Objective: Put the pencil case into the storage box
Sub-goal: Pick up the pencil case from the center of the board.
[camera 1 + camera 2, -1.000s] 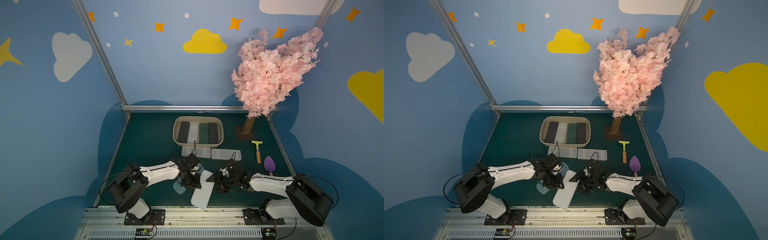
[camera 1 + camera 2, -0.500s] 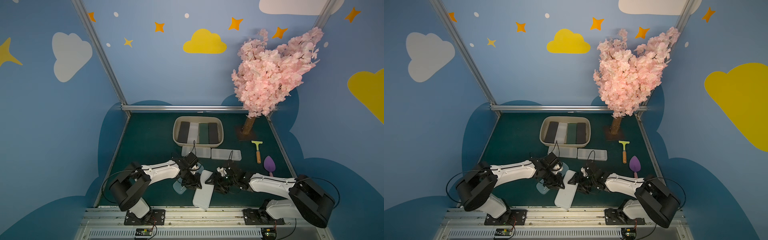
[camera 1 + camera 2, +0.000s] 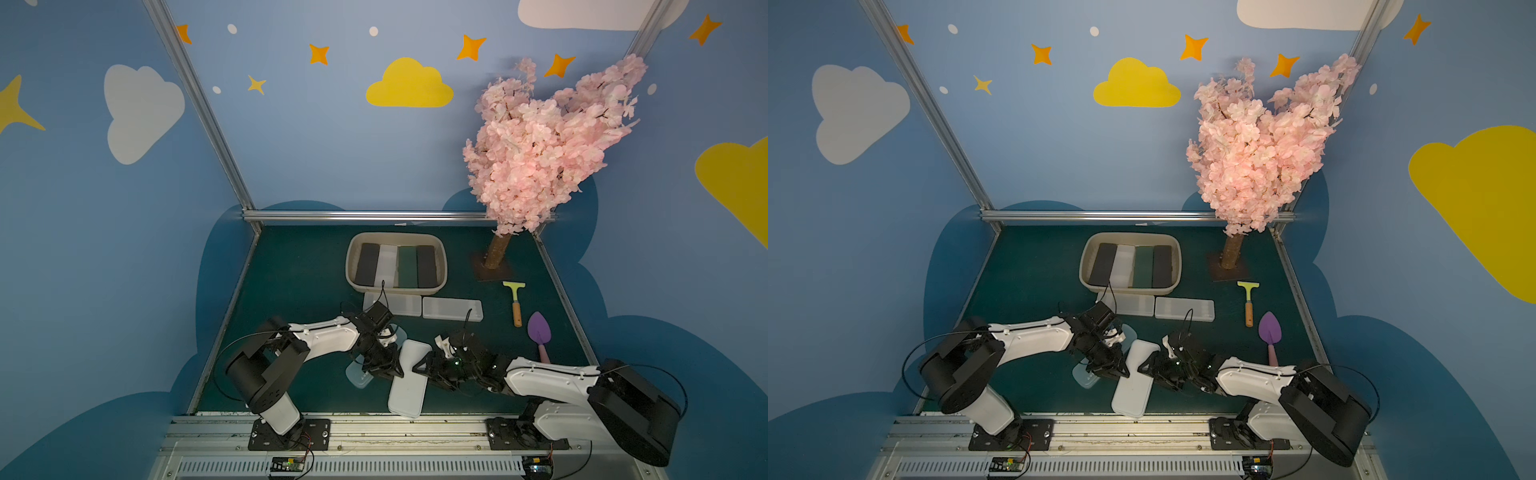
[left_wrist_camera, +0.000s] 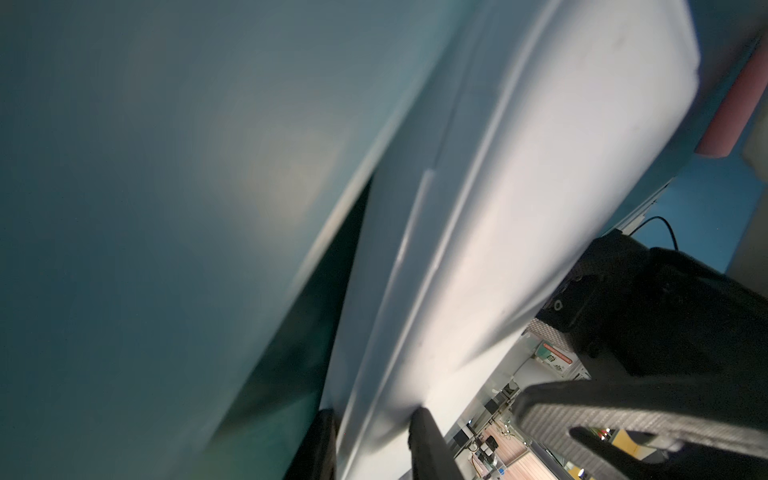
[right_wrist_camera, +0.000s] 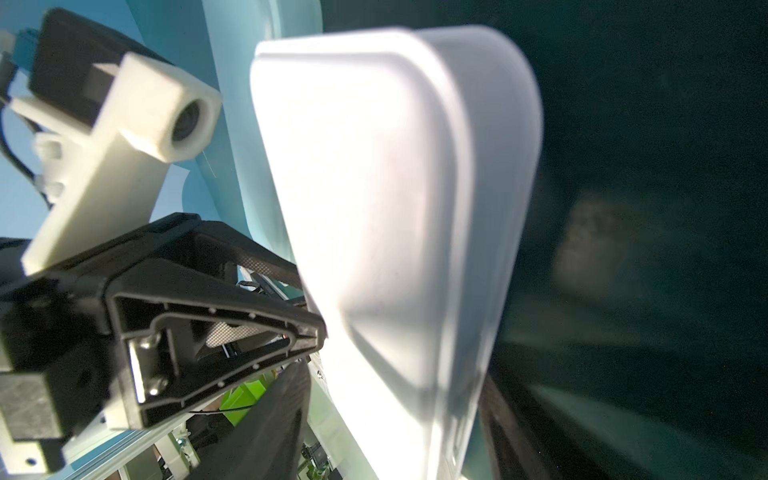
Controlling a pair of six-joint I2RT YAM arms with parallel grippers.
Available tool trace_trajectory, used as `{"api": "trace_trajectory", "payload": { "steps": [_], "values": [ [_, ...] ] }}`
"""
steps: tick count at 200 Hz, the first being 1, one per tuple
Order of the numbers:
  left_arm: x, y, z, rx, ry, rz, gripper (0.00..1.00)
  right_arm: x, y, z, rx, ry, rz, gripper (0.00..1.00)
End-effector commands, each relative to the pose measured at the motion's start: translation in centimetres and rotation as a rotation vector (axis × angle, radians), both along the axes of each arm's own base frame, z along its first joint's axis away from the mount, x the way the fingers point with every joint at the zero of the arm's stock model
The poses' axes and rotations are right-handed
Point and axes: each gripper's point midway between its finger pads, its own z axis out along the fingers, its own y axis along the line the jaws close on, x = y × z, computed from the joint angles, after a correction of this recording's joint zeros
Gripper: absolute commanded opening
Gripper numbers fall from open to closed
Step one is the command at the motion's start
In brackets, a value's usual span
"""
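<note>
The white pencil case [image 3: 409,380] [image 3: 1133,384] hangs at the front middle, long axis pointing away from me, near end over the front rail. My left gripper [image 3: 392,371] [image 3: 1121,371] is shut on its left long edge; in the left wrist view the gripper [image 4: 374,415] pinches that edge of the case [image 4: 519,187]. My right gripper [image 3: 417,368] [image 3: 1144,368] holds the opposite side; in the right wrist view it [image 5: 397,374] spans the case [image 5: 395,187]. The beige storage box [image 3: 351,266] [image 3: 1086,266] stands further back, with several cases side by side inside.
Two translucent white cases [image 3: 453,309] [image 3: 399,305] lie just before the box. A pale blue translucent case [image 3: 357,376] lies under the left gripper. To the right are a yellow scraper [image 3: 515,303], a purple trowel [image 3: 539,332] and a pink blossom tree [image 3: 540,153].
My right gripper has barely moved against the pencil case. Both grippers' jaws have narrowed a little. The case has barely shifted.
</note>
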Motion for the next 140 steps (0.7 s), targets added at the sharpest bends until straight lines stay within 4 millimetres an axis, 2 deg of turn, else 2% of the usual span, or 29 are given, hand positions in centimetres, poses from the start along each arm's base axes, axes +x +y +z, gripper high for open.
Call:
{"api": "trace_trajectory", "payload": {
  "steps": [1,30,46,70,98,111,140],
  "values": [
    [-0.1,-1.0,-3.3,0.026,-0.031,-0.017,0.28,0.8,4.9,9.0,0.351,-0.227,0.107,0.66],
    [-0.3,-0.4,-3.7,0.058,-0.032,-0.029,0.28,0.6,5.0,10.5,0.417,-0.269,0.126,0.66],
    [-0.4,-0.3,-3.7,0.064,-0.03,-0.03,0.28,0.6,4.2,8.9,0.341,-0.221,0.107,0.66],
    [-0.3,-0.3,-3.6,0.066,-0.034,-0.03,0.28,0.3,0.9,5.1,0.153,-0.114,0.023,0.68],
    [-0.3,-0.3,-3.3,0.067,-0.038,-0.034,0.28,-0.3,-2.4,3.6,0.015,-0.095,-0.005,0.7],
    [-0.2,-0.4,-3.2,0.061,-0.038,-0.035,0.28,-0.4,-2.8,2.9,0.021,-0.091,-0.027,0.71],
    [-0.1,-0.7,-3.5,0.055,-0.03,-0.037,0.28,-0.4,-1.7,1.6,0.071,-0.048,-0.018,0.71]
  ]
}}
